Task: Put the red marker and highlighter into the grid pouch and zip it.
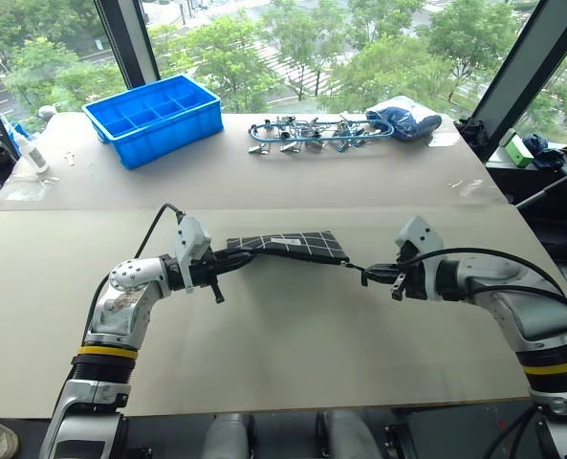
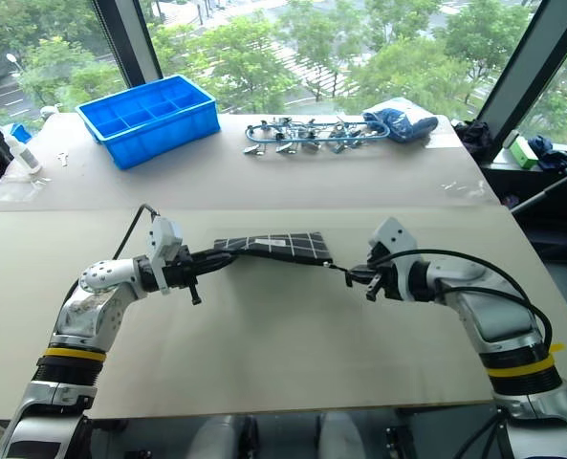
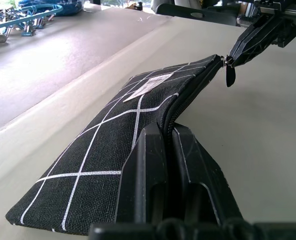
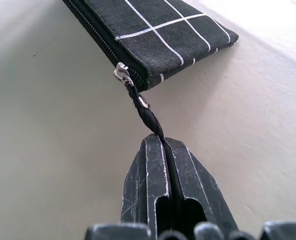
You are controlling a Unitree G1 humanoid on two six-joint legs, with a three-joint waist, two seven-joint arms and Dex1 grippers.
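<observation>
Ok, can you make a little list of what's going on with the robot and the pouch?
pouch: black with a white grid, held above the table
left gripper: shut on the pouch's end
right gripper: shut on the zip pull
zipper: slider at the right gripper's end
marker, highlighter: not seen
far side: blue tray, metal clips

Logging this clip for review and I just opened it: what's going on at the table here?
The robot is zipping the grid pouch on the table. The left gripper is shut on the pouch's zipper edge at one end, steadying it. The right gripper is shut on the zipper pull, with the slider at the pouch's far corner, so the zipper looks closed. A blue tray and a pile of clips sit farther back, untouched.
</observation>
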